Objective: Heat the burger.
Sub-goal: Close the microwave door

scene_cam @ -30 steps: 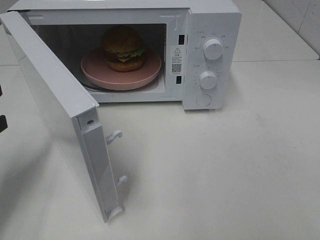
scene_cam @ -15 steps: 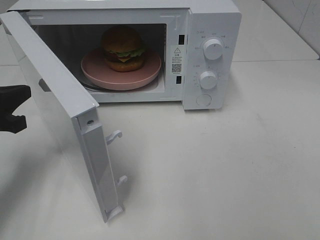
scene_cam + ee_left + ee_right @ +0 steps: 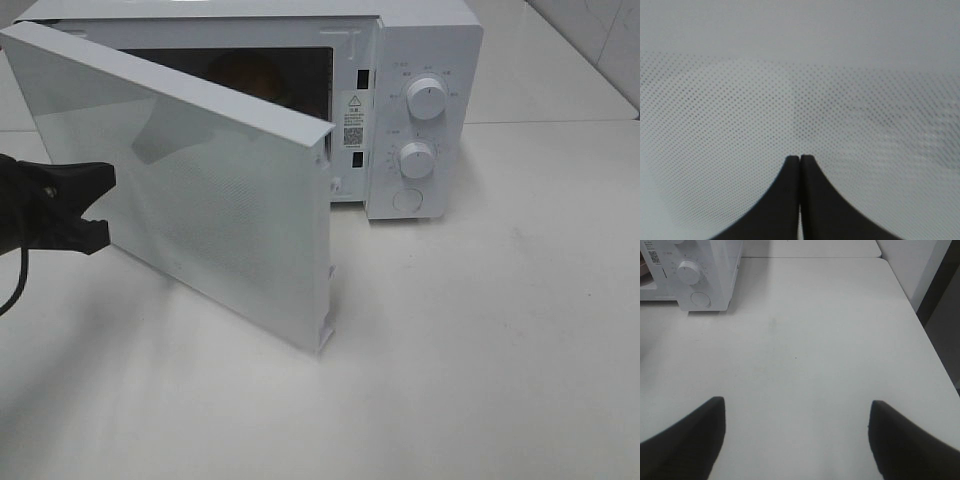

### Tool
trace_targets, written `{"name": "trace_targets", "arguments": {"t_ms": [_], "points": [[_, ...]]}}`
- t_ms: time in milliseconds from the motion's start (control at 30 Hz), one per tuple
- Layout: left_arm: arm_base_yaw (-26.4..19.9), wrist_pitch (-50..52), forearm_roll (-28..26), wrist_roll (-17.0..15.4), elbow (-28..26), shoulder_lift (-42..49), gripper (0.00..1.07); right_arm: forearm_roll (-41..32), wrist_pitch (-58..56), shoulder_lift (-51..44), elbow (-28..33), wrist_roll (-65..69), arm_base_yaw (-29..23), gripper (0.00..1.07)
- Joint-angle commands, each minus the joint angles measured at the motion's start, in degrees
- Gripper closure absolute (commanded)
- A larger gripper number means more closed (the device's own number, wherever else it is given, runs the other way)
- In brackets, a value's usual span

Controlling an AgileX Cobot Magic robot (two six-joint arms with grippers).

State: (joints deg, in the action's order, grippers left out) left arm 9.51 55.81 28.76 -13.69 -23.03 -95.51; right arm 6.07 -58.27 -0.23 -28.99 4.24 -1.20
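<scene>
Ideally, the shut, empty left end effector (image 3: 800, 160) pushes the microwave door (image 3: 220, 190) squarely until it latches; the right end effector (image 3: 796, 402) gapes empty.

On the table (image 3: 480, 350), toward its back: the microwave (image 3: 430, 40). Inside the microwave, behind the half-open door (image 3: 220, 200): the burger (image 3: 248, 72). Hinged at the microwave's left, angled out across its front opening: that door. On the microwave's right front panel: upper knob (image 3: 427, 98) above lower knob (image 3: 416, 159), button (image 3: 407, 200) below both. Left of the microwave's front, close at the door's outer face: left gripper (image 3: 800, 159).
</scene>
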Motion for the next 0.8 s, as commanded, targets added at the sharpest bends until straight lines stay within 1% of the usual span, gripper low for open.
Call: {"name": "trace_targets", "arguments": {"t_ms": [33,100,133,267,300,367,400,500,633,767,800], "points": [[2.69,0.63,-3.5,1.03,-2.01,-1.32,1.07,-0.17,0.57,-1.49,0.17,-0.57,0.46,0.32],[3.09,0.63,-4.01,1.03,-2.52,-1.78,1.07,-0.17,0.57,-1.49,0.17,-0.52,0.46,0.32],[3.84,0.63,-4.58,1.03,-3.61,-2.52,1.07,-0.17,0.57,-1.49,0.17,-0.52,0.46,0.32],[4.98,0.34,-4.76,0.97,-5.04,-3.21,1.07,-0.17,0.57,-1.49,0.17,-0.52,0.46,0.32],[5.96,-1.2,-5.21,0.97,-6.13,-3.61,1.07,-0.17,0.57,-1.49,0.17,-0.52,0.46,0.32],[6.42,-1.83,-5.5,0.97,-6.76,-3.9,1.07,-0.17,0.57,-1.49,0.17,-0.52,0.46,0.32],[7.33,-2.46,-6.47,0.97,-8.02,-4.47,1.07,-0.17,0.57,-1.49,0.17,-0.52,0.46,0.32],[8.42,-2.46,-7.62,0.97,-9.4,-5.5,1.07,-0.17,0.57,-1.49,0.17,-0.52,0.46,0.32],[9.45,-2.86,-7.96,0.97,-11.06,-6.65,1.07,-0.17,0.57,-1.49,0.17,-0.52,0.46,0.32],[11.34,-4.93,-8.65,1.03,-14.44,-8.37,1.07,-0.17,0.57,-1.49,0.17,-0.52,0.46,0.32],[11.34,-4.93,-8.65,1.03,-14.44,-8.37,1.07,-0.17,0.57,-1.49,0.17,-0.52,0.46,0.32]]}}
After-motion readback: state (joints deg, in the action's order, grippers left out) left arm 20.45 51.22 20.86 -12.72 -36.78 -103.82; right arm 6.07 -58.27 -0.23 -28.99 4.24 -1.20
